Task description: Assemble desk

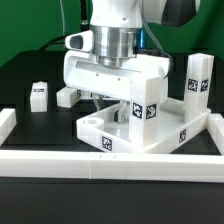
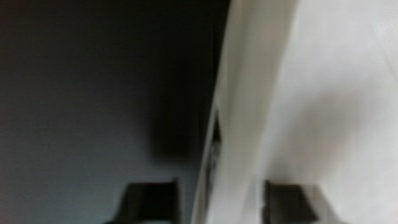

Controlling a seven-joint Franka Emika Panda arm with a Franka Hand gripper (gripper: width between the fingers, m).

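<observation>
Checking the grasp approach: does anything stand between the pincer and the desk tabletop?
Nothing visible does. In the wrist view the tabletop's edge sits between the pincer's fingers; the loose legs stand off to the sides.

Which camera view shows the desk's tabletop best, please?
The exterior view: the tabletop shows nearly whole, with rim, tags and corner socket. The wrist view gives only a blurred white edge, probably its rim.
</observation>
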